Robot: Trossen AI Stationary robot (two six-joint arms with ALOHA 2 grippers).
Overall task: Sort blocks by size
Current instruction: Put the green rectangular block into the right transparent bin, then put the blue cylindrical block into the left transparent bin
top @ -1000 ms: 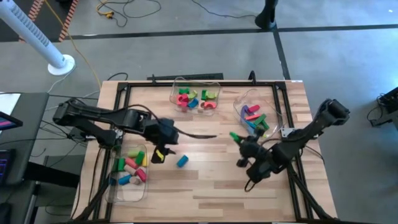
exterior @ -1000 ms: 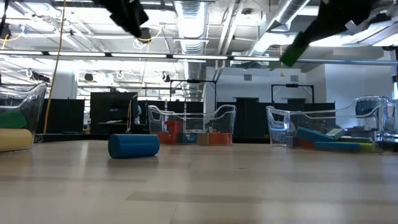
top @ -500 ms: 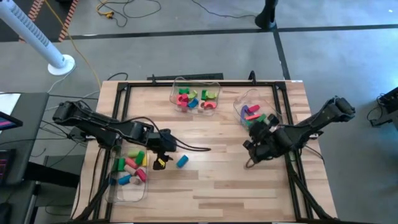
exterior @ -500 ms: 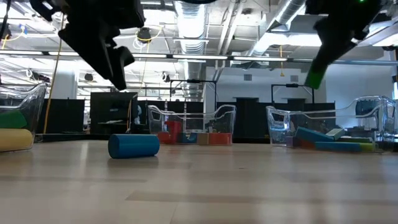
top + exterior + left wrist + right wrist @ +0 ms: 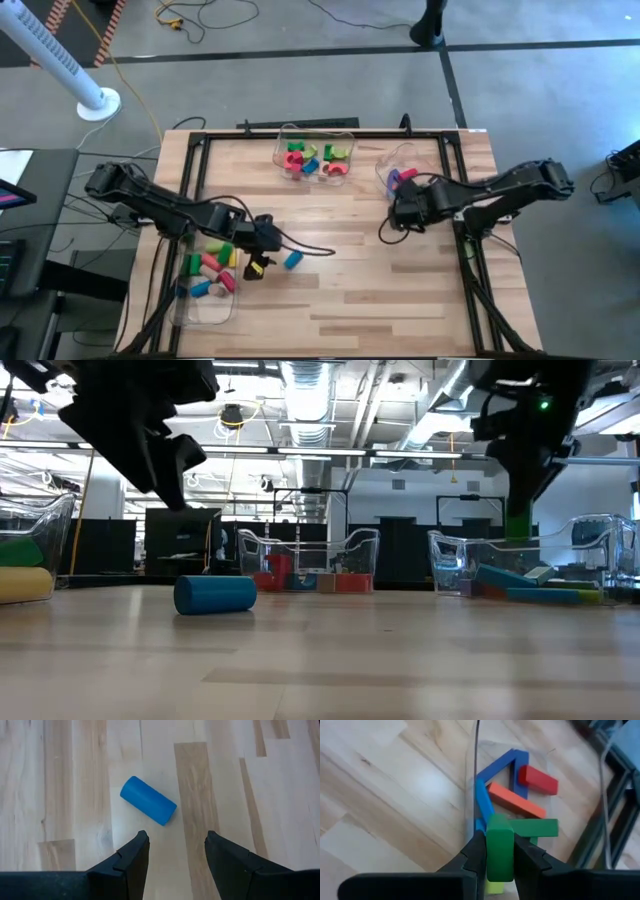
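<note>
The desk (image 5: pixel 340 290) is pale butcher-block wood, its planks running in long strips, framed by dark rails. A smooth blue cylinder (image 5: pixel 148 808) lies on its side on the bare wood, left of centre in the high view, just ahead of the left gripper (image 5: pixel 174 851), whose dark, matte jaws stand apart with nothing between them. In the low view the same cylinder sits left of centre on the boards.

The right gripper (image 5: pixel 500 851) has its jaws clamped on a green bar (image 5: pixel 500 851), a squared, flat-faced block held upright. It hangs over the clear bin at the right (image 5: pixel 440 165), whose thin glossy plastic wall shows as a bright edge in the right wrist view. Inside lie long bars: two blue ones meeting in a peak, an orange one, a red one and another green one.

Two more clear bins hold blocks: one at top centre (image 5: pixel 318 130) with red, green and blue pieces including arches, and one at lower left (image 5: pixel 205 310) with rounded pink, green, tan and blue pieces.

Compared with a second ago, the right gripper has moved from beside the right-hand bin down and over it, carrying the green bar, and the left gripper has dropped closer to the blue cylinder, which has not shifted.
</note>
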